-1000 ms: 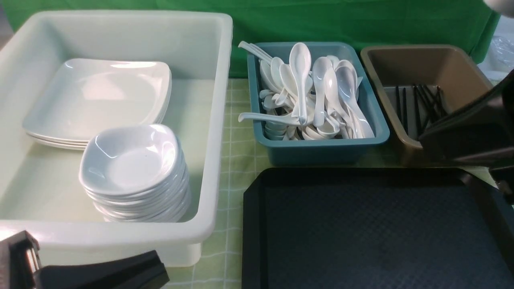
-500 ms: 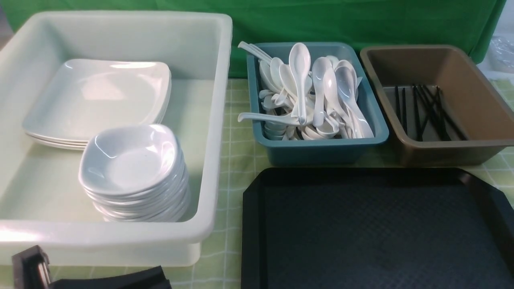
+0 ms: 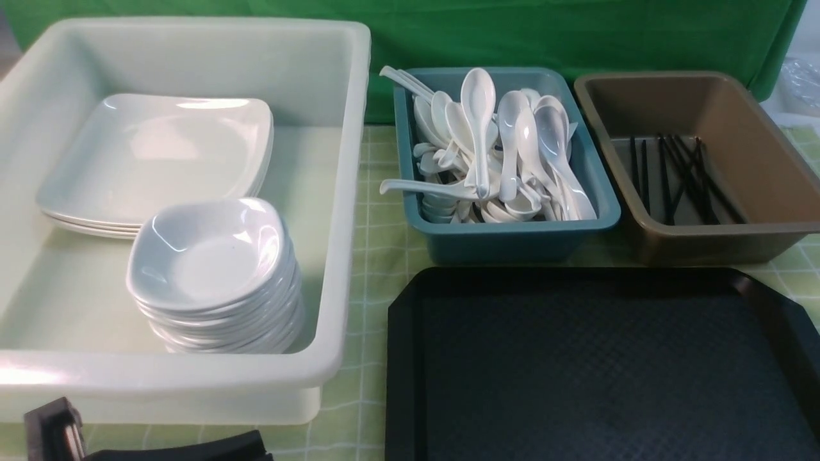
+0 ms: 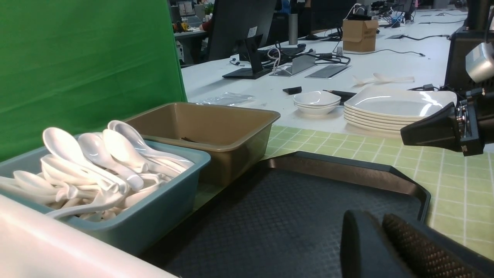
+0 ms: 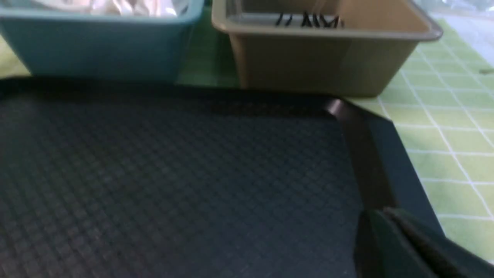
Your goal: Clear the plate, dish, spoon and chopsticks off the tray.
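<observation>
The black tray (image 3: 410,358) has nothing on it in any view. Large white plates (image 3: 160,150) are stacked in the white tub (image 3: 349,192), with a pile of small dishes (image 3: 208,253) in front of them. White spoons (image 3: 480,115) fill the teal bin. Black chopsticks (image 3: 679,173) lie in the brown bin. My left gripper (image 3: 256,443) sits low at the near left, shut and holding nothing; its tips (image 4: 370,224) hover left of the tray. My right gripper (image 5: 380,214) is shut and holds nothing, over the tray's near right corner, and is outside the front view.
The teal bin (image 3: 512,240) and the brown bin (image 3: 705,240) stand side by side just behind the tray. The tub fills the left half of the green checked cloth. Beyond the cloth, more plates (image 4: 397,104) and dishes (image 4: 316,101) sit on a white desk.
My right arm has pulled back from the brown bin and left the front view. My left gripper has sunk lower at the bottom left.
</observation>
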`<action>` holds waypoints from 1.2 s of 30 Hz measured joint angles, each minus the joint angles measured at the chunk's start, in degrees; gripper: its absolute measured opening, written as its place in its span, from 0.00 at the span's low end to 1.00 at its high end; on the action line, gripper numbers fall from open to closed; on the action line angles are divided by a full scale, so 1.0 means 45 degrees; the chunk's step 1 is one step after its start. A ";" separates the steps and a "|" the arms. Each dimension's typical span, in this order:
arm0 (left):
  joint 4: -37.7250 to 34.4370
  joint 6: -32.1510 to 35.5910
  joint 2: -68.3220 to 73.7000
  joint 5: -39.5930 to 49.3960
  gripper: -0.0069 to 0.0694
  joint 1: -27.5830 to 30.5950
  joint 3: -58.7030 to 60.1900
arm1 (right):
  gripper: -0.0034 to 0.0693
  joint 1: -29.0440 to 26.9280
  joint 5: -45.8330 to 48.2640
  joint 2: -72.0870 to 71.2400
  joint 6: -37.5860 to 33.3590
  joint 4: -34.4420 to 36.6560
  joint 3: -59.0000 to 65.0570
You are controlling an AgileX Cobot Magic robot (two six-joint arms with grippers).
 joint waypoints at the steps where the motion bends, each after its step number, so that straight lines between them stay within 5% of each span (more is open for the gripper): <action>1: 0.0000 0.0000 0.0000 0.0000 0.20 0.0000 0.0000 | 0.07 0.0000 0.0032 0.0000 -0.0043 -0.0010 0.0000; 24: 0.0000 0.0018 0.0000 -0.0031 0.22 0.0000 0.0000 | 0.12 0.0000 0.0073 0.0000 -0.0179 -0.0023 0.0000; 30: -0.0442 0.0516 0.0000 -0.1474 0.23 0.0183 0.0012 | 0.15 0.0000 0.0084 0.0000 -0.0179 -0.0012 0.0000; 36: -0.1471 0.0772 -0.0323 -0.4005 0.23 0.3188 0.0666 | 0.18 0.0000 0.0085 0.0000 -0.0190 0.0014 0.0000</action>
